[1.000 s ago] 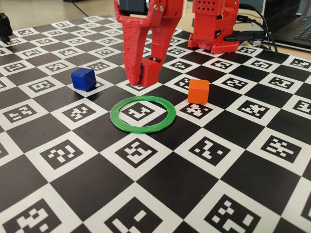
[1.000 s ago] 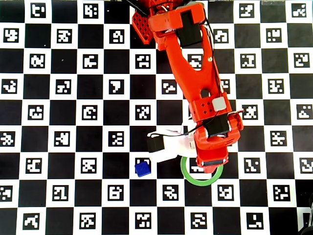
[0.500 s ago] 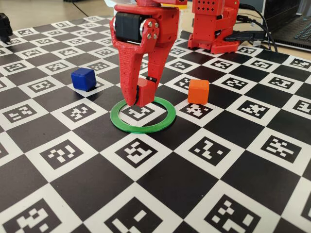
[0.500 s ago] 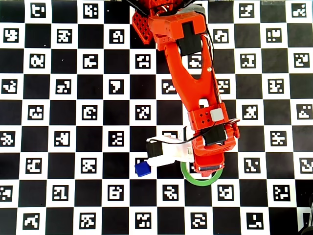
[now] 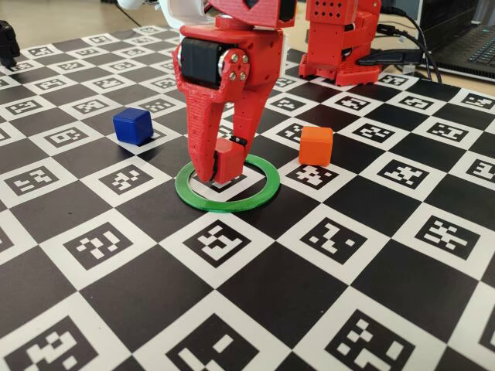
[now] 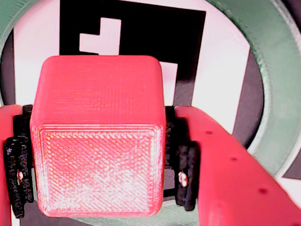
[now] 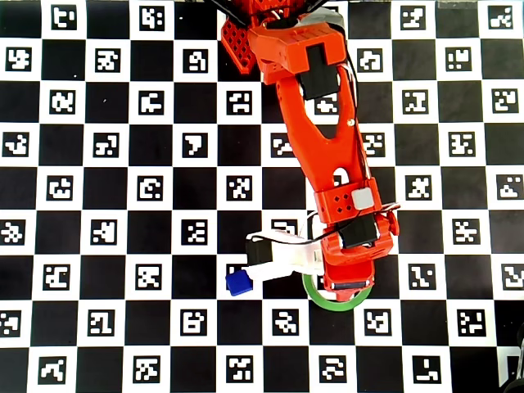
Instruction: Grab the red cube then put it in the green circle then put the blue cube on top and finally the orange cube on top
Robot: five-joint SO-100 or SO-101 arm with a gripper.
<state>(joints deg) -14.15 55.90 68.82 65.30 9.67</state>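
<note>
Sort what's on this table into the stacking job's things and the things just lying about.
For the job:
- red cube, held in the gripper over the ring
- green ring
- blue cube
- orange cube

Just lying about:
- checkered marker mat
- laptop and cables behind the arm

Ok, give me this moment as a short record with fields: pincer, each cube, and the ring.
pincer: shut on the red cube, low inside the ring
red cube: held between both fingers; whether it touches the board cannot be told
green circle: flat on the checkered board, around the held cube
blue cube: on the board, left of the ring in the fixed view
orange cube: on the board, right of the ring
</note>
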